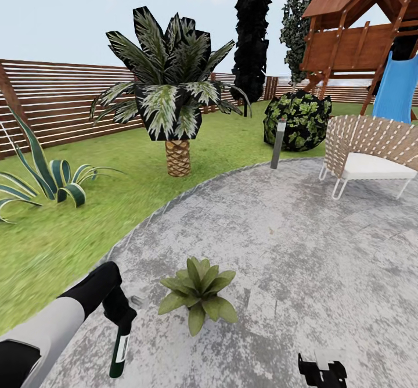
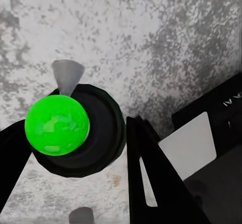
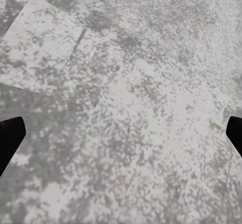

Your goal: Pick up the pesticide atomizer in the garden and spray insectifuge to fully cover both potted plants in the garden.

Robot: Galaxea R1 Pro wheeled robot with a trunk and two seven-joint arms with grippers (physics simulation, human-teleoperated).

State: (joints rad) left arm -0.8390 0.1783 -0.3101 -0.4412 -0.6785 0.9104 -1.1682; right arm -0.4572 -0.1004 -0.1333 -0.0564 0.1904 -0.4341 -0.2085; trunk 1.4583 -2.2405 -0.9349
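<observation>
My left gripper is shut on the pesticide atomizer, which hangs down from it as a dark slim bottle with a white label, low over the round grey paving. In the left wrist view the atomizer appears end-on, a bright green cap in a black ring between the black fingers. One potted plant, a low rosette of pointed green leaves, stands on the paving just right of the atomizer, a short gap away. The other potted plant is out of view. My right gripper is open over bare paving.
A small palm and a striped curling-leaf plant grow on the lawn to the left. Farther off are a short lamp post, a dark shrub, a woven chair, a wooden playhouse and the slat fence.
</observation>
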